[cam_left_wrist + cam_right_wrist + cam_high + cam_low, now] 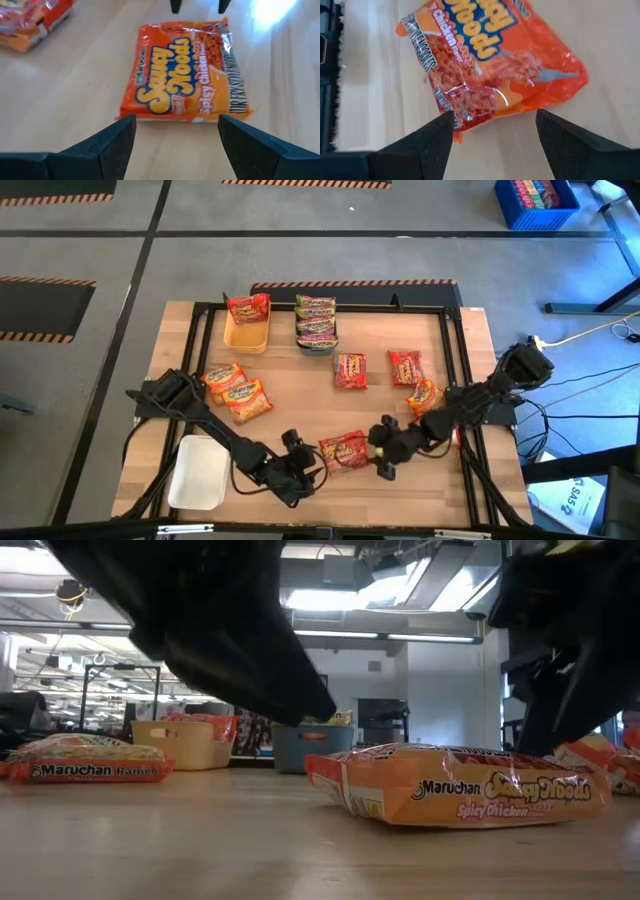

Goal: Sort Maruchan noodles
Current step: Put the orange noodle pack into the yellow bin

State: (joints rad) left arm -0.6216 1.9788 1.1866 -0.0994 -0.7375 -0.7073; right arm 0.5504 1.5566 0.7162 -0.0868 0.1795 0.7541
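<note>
Wooden slat table [430,490], black frame. Near its front edge lies one flat crinkly orange Maruchan packet [343,449], glossy plastic. Left gripper [305,468] at one end, fingers spread wide, empty. Right gripper [384,452] at the other end, fingers likewise wide, holding nothing. Neither touches it.

At least twelve noodle packets [343,449], three trays [246,335], two robot arms [215,420]
</note>
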